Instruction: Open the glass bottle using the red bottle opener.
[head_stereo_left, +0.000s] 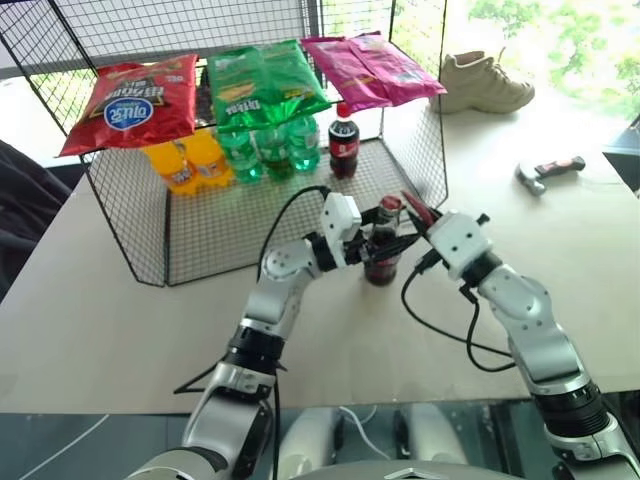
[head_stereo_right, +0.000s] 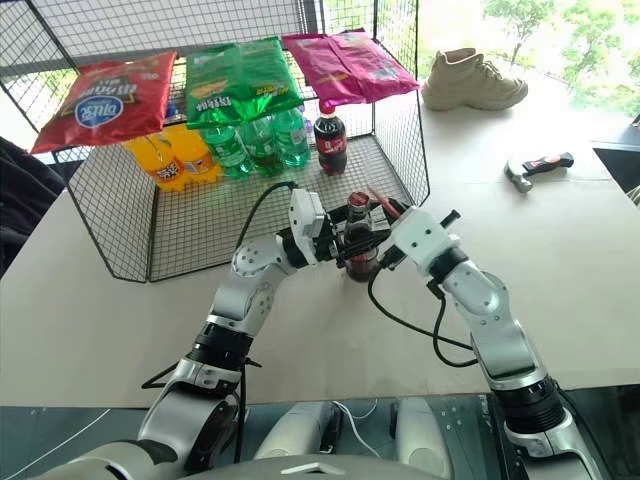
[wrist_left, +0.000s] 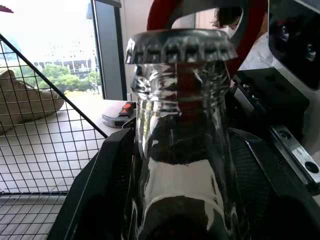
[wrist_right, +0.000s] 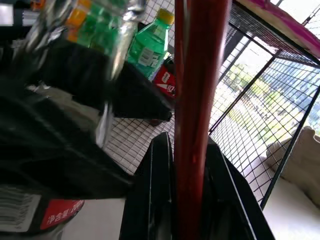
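Observation:
The glass bottle (head_stereo_left: 382, 262) stands upright on the table just in front of the wire rack, dark drink inside and a crown cap (wrist_left: 180, 45) on its slim neck. My left gripper (head_stereo_left: 372, 242) reaches in from the left and is shut on the bottle, its black fingers (wrist_left: 102, 185) on either side of the glass. From the right, my right gripper (head_stereo_left: 425, 222) is shut on the red bottle opener (head_stereo_left: 412, 209), which the right wrist view shows edge-on (wrist_right: 195, 100). The opener's red ring (wrist_left: 256, 30) sits right behind and above the cap; I cannot tell whether they touch.
A wire mesh rack (head_stereo_left: 140, 215) stands behind the bottle, with chip bags (head_stereo_left: 262, 82) on top and orange, green and cola plastic bottles (head_stereo_left: 343, 140) inside. A shoe (head_stereo_left: 485, 82) and a hammer (head_stereo_left: 545, 170) lie at the far right. Black cables (head_stereo_left: 440, 325) loop on the table.

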